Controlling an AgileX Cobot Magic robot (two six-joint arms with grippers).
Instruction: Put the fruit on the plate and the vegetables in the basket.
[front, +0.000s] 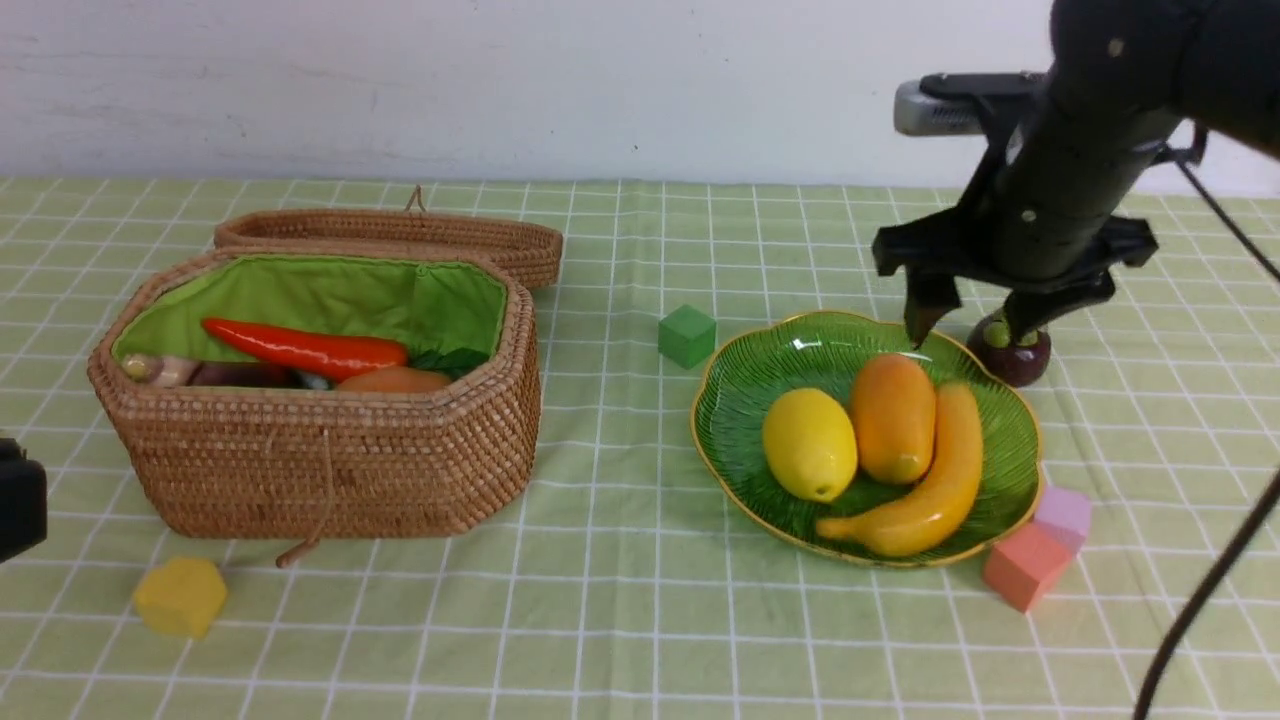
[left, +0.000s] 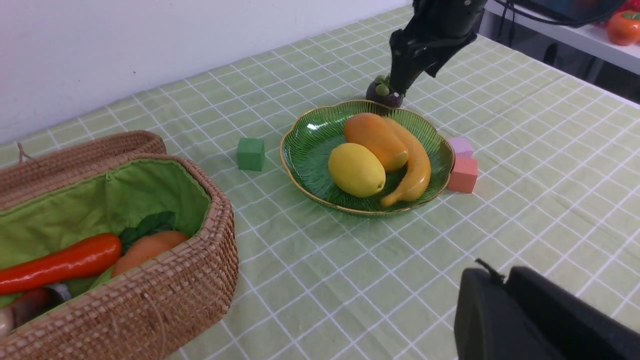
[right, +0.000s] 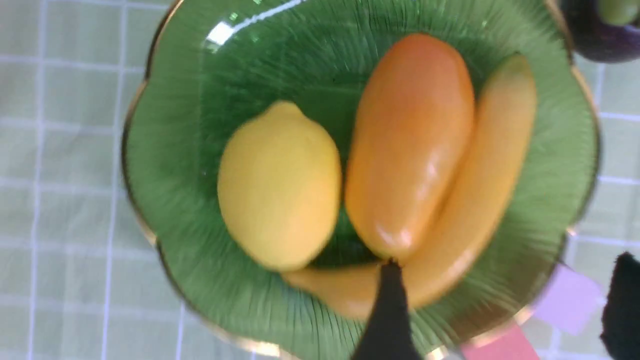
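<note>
The green plate (front: 745, 400) holds a yellow lemon (front: 808, 443), an orange mango (front: 892, 417) and a banana (front: 940, 480) side by side; they also fill the right wrist view, with the lemon (right: 280, 185) beside the mango (right: 410, 140). My right gripper (front: 970, 330) hangs open and empty over the plate's back rim. A dark purple round toy with a green cap (front: 1008, 352) stands on the cloth just behind it. The basket (front: 320, 460) at the left contains a red pepper (front: 305, 350), a potato (front: 395, 380) and an eggplant (front: 240, 375). My left gripper (left: 500, 275) is shut and empty, high at the front left.
The basket's lid (front: 400, 240) lies open behind it. Foam blocks sit on the checked cloth: a green one (front: 687, 335) left of the plate, a yellow one (front: 180, 597) in front of the basket, pink (front: 1022, 565) and lilac (front: 1065, 512) ones against the plate's right front.
</note>
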